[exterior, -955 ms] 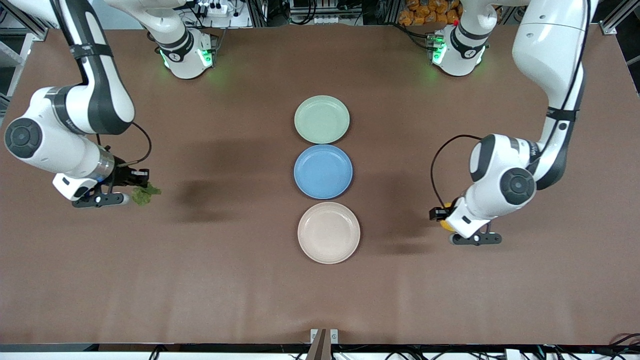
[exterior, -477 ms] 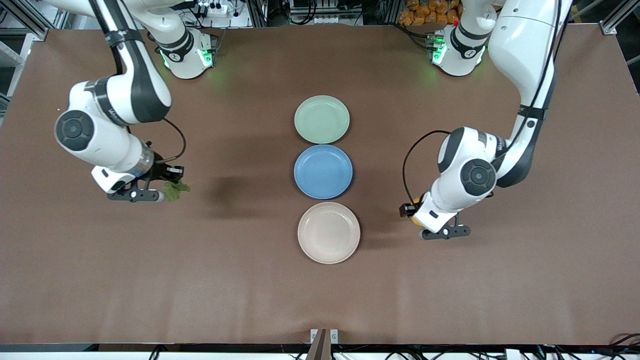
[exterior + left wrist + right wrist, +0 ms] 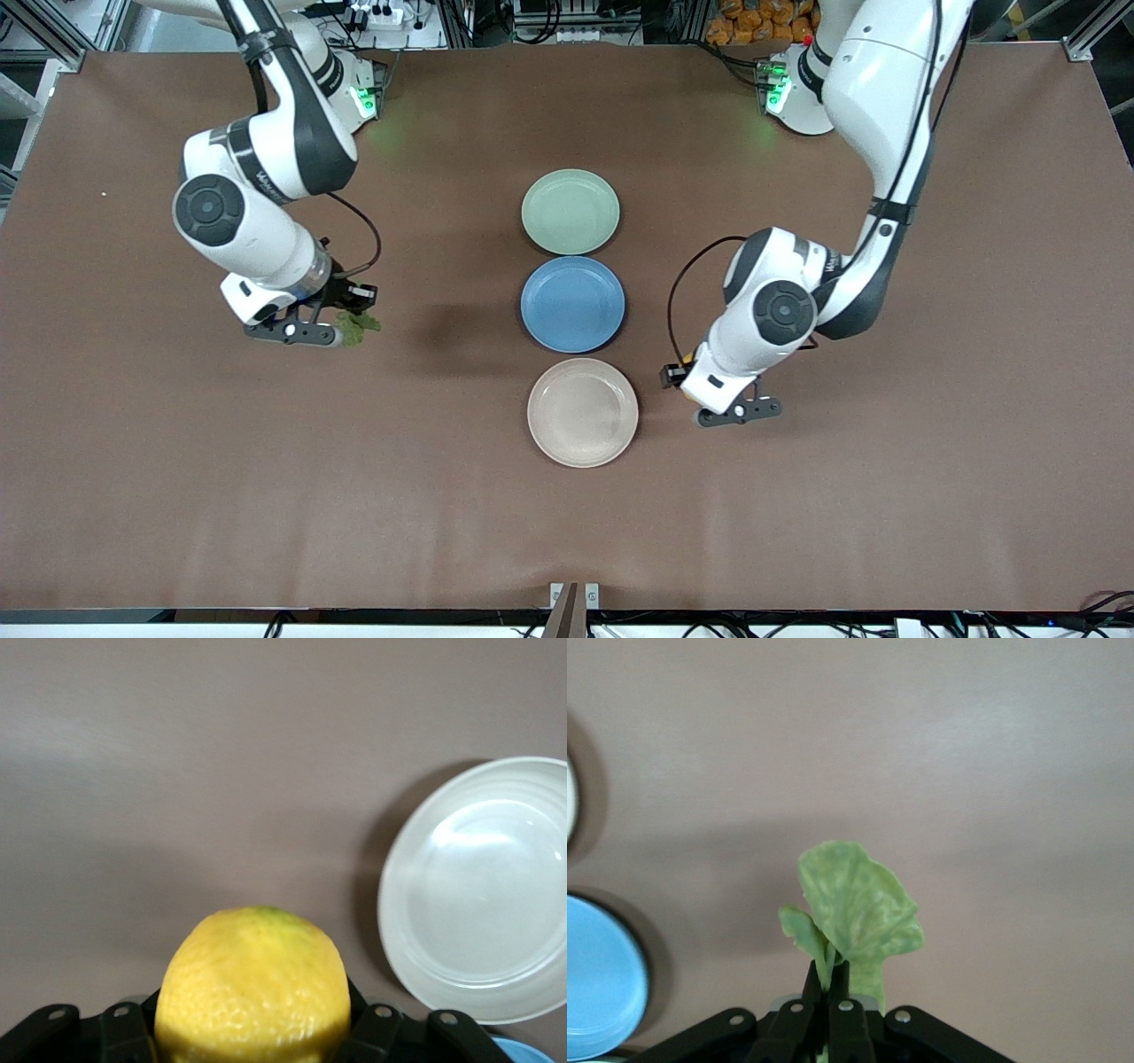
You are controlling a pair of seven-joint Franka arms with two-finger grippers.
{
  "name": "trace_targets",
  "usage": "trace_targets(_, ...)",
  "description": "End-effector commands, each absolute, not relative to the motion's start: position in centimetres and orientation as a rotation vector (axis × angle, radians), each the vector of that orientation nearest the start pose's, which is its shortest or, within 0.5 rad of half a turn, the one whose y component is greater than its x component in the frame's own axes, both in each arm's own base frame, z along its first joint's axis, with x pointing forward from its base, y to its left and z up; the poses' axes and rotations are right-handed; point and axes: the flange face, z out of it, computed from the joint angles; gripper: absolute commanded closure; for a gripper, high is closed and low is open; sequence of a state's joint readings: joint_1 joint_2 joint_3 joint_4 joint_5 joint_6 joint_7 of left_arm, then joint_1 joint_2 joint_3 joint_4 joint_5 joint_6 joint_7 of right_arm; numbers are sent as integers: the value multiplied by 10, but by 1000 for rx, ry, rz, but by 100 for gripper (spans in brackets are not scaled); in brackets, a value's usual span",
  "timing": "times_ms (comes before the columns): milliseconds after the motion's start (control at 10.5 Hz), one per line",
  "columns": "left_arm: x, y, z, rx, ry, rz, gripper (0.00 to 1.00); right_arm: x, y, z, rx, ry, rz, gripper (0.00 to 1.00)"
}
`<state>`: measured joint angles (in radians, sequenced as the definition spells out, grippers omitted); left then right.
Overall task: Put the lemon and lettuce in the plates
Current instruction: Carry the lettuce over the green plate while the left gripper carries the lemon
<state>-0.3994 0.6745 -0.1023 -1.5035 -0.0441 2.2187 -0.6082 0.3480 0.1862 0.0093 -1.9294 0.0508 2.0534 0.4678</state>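
A: Where's the lemon (image 3: 254, 988)?
B: Clamped in the left gripper (image 3: 689, 383), up over bare tabletop (image 3: 886, 496) just beside the beige plate (image 3: 582, 412), toward the left arm's end. In the front view only a sliver of yellow shows under the wrist.

A: And the lettuce (image 3: 855, 908)?
B: Pinched by its stem in the right gripper (image 3: 347, 312), jaws nearly together on the thin leaf. It hangs over open tabletop toward the right arm's end, well apart from the plates.

A: How do the plates sit?
B: In a row mid-table: green plate (image 3: 570, 211) farthest from the front camera, blue plate (image 3: 572, 304) between, beige nearest. Nothing lies in any of them.
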Motion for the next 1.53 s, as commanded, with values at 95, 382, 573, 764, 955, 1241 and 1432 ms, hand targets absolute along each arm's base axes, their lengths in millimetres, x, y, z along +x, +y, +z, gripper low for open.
trace_targets(95, 639, -367, 280, -3301, -282, -76, 100, 544, 269, 385, -3119, 277, 156, 100)
trace_targets(382, 631, -400, 274, -3374, -258, -198, 100, 527, 328, 367, -3137, 314, 180, 100)
trace_targets(573, 632, -409, 269, -3411, -280, -271, 100, 510, 357, 360, -3149, 333, 202, 100)
trace_targets(764, 633, -420, 264, -3428, -317, -291, 100, 498, 393, 349, -3156, 394, 199, 100)
trace_targets(955, 637, -423, 259, -3450, -337, -366, 100, 478, 422, 334, -3170, 416, 214, 100)
trace_targets(1241, 634, -440, 226, -3479, -404, -464, 100, 440, 466, 325, -3189, 451, 218, 100)
trace_targets(1432, 630, -446, 213, -3484, -399, -472, 100, 401, 501, 312, -3216, 477, 220, 100)
